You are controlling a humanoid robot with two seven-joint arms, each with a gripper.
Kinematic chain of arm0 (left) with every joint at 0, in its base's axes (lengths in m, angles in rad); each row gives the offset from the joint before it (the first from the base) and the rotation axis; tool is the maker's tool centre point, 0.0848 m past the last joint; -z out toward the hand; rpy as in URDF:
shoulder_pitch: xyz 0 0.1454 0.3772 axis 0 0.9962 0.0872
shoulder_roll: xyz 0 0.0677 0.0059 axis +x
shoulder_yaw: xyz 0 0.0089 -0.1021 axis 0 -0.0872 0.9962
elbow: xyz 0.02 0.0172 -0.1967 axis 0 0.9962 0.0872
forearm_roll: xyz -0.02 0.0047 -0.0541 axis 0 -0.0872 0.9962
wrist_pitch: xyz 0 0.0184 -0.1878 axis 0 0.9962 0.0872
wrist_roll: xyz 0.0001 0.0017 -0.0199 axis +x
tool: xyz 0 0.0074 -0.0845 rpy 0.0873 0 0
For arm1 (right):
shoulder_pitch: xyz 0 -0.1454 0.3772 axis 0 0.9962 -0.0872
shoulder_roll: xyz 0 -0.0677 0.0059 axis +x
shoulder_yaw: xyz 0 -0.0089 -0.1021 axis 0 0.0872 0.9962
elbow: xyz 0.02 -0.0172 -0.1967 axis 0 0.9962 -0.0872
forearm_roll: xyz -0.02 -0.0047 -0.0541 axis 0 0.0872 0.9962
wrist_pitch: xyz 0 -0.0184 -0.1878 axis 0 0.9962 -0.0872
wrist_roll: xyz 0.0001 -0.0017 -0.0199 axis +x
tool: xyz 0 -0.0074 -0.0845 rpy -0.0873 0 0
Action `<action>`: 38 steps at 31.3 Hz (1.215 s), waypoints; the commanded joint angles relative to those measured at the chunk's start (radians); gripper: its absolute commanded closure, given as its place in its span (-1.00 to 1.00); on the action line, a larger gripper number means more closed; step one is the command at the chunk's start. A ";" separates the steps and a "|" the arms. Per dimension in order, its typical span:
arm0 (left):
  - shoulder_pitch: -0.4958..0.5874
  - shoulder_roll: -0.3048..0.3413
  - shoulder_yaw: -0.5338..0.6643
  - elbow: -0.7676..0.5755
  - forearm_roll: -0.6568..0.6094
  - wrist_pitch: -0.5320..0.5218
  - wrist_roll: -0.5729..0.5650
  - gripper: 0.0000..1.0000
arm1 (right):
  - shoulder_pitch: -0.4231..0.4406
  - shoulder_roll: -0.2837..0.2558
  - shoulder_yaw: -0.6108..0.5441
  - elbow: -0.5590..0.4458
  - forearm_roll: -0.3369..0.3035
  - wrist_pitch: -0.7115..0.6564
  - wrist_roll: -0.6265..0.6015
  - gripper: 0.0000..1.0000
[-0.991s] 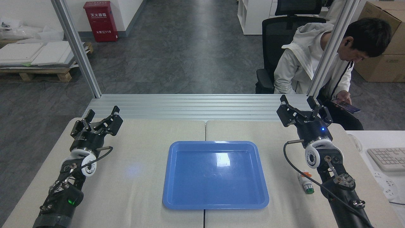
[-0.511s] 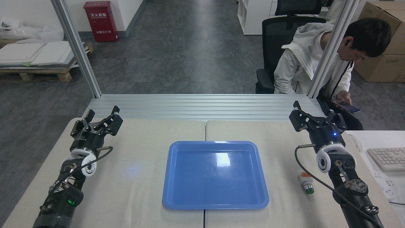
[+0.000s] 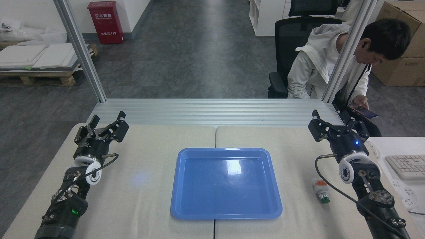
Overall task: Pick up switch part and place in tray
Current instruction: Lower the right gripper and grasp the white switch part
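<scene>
At the left of the frame, the left gripper hangs above the far left corner of the table, its fingers spread wide and holding nothing. It is well apart from everything the task concerns, so it looks parked out of the way rather than taking part.

In the middle lies the blue tray, empty, flat on the table and square to the near edge. Set centrally, it is within reach of either arm, which suits it as the drop-off place.

Right of the tray, in the lower right of the frame, the switch part lies on its side on the table, orange end pointing away and green button toward the near edge. It is near the tray's right rim but not touching it, just beside the right forearm.

The right gripper is in the right of the frame beyond the switch part, fingers wide and empty. Being the nearer arm, it is probably the one meant to make the pick, and it is already moving.

At the upper right a seated person looks at a phone, behind the frame post.
</scene>
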 commanded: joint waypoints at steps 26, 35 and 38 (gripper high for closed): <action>0.000 0.001 0.000 0.000 0.000 0.000 0.000 -1.00 | 0.284 -0.207 0.002 -0.193 -0.008 -0.011 0.211 -0.97; 0.000 0.000 0.000 0.000 0.000 0.000 0.000 -1.00 | 0.317 -0.096 0.021 -0.052 -0.043 -0.085 0.206 -0.97; 0.000 0.000 0.000 0.000 0.000 0.000 0.000 -1.00 | 0.326 -0.076 0.019 -0.034 -0.076 -0.089 0.202 -0.97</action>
